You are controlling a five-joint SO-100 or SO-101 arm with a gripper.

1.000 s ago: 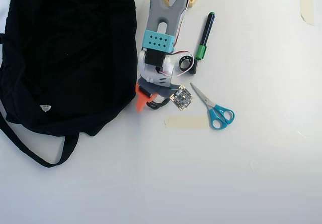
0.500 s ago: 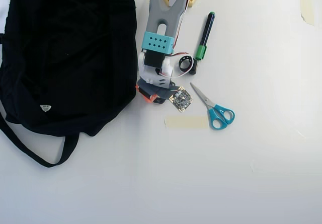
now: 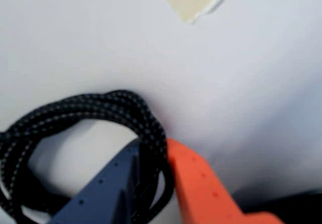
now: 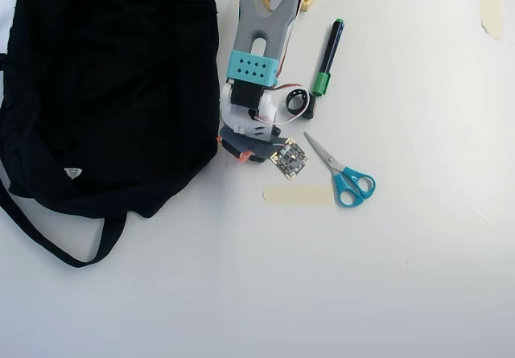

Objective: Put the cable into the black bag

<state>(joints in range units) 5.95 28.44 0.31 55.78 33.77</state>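
Gripper (image 3: 153, 176) now clamped on the cable (image 3: 75, 113): the orange finger, splayed out a second ago, has swung in. Cable on the table just right of the bag (image 4: 105, 92), probably not lifted yet. Grasp made; carry to bag remains.

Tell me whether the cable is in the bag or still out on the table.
Out. In the wrist view the cable lies coiled on the white table, several strands pinched in the gripper. The black bag lies apart.
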